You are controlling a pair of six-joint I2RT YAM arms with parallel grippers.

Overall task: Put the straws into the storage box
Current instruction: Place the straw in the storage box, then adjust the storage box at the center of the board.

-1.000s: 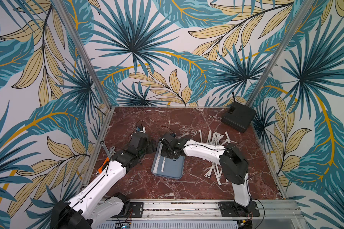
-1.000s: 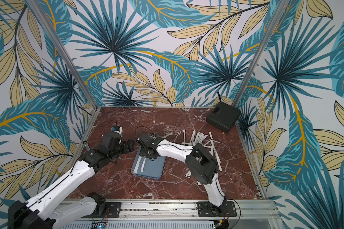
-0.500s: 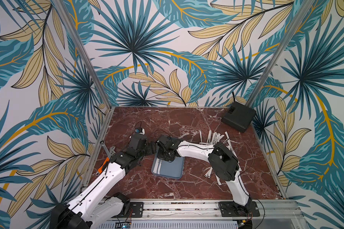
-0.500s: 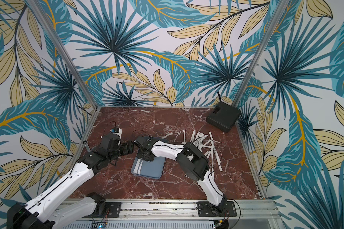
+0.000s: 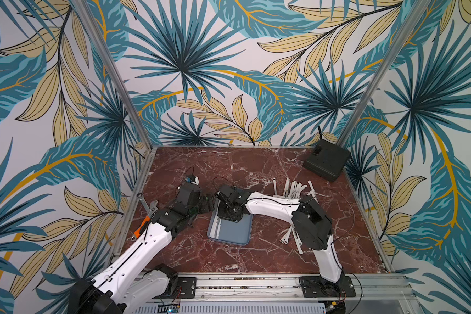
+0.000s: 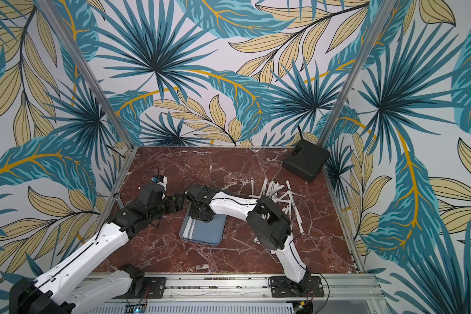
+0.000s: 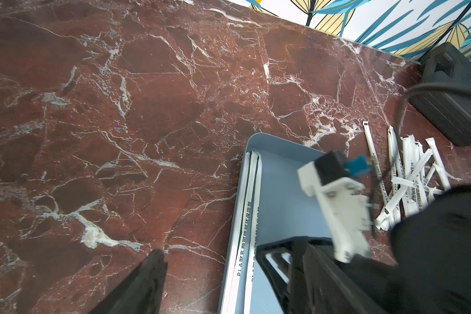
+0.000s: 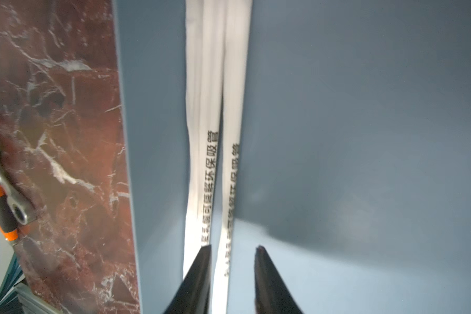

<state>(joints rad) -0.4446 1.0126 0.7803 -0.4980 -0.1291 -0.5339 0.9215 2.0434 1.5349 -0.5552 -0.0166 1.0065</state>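
Black, tapering fingers (image 8: 199,271) of the right gripper (image 8: 233,248) are standing a narrow way apart and clamping nothing; their roots are running out of the wrist frame. A white paper wrapper is passing between the tips. It is one of two straws (image 8: 207,108) lying flat, side by side, along one long wall of the box (image 8: 365,108). Whether the tips are touching the paper is not showing. The dark print is blurring toward the fingers. The box's floor is showing as smooth, matt grey-blue plastic, with a low rim and rounded corners.

The left gripper (image 5: 210,202) is hovering just beside the box's far left corner, close to the right one. In its wrist view one dark finger (image 7: 147,277) is showing, blurred and cut off. Its mate is hard to separate from the right arm's smeared dark wrist, so the spread is reading as wide, with nothing sitting in it.

In both top views the right gripper's body is covering the box's far end and hiding the straw ends there. Loose straws (image 5: 294,190) are lying in a crossed heap on the red-brown, white-veined marble table (image 5: 229,168), well apart from the box and partly under the white forearm. A steel wrench (image 8: 14,206) with an orange grip is lying at the table's left edge, half cut off. A black ribbed case (image 5: 326,163) is sitting in the far right corner.
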